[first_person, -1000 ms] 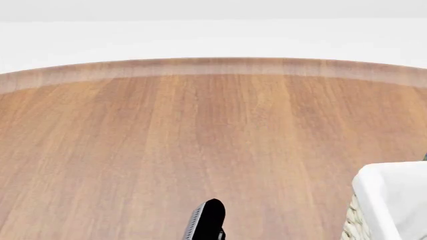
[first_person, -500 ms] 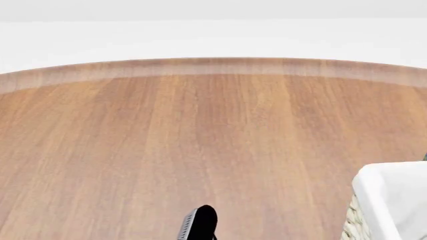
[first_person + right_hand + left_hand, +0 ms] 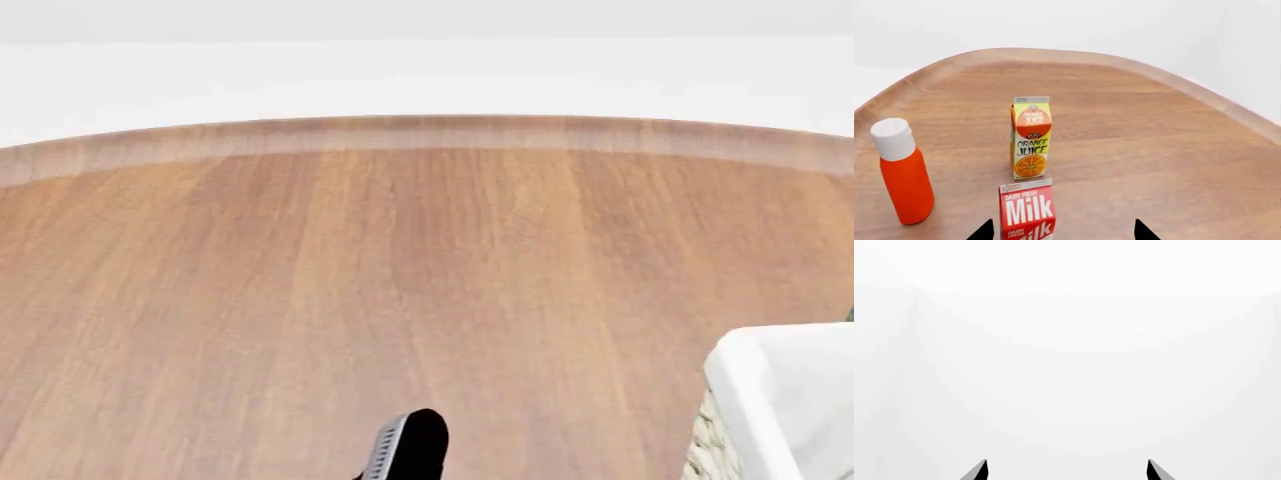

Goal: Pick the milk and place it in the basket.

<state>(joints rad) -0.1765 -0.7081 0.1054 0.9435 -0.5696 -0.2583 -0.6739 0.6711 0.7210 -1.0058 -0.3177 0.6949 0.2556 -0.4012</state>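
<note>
Since milk carton (image 3: pixel 1027 210) sits between spread right gripper (image 3: pixel 1062 232) tips, nearer one, recentre before closing; orange juice carton (image 3: pixel 1031 138) stands beyond. Left gripper (image 3: pixel 1066 471) also apart.

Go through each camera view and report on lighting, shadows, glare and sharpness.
Left wrist view: washed-out white, featureless, only the left hand tips dark. Head view: flat even light, table grain soft, no glare, almost no shadows; basket liner nearly blown out. Right wrist view: sharp, milk and orange juice carton lettering legible, shadows faint.
</note>
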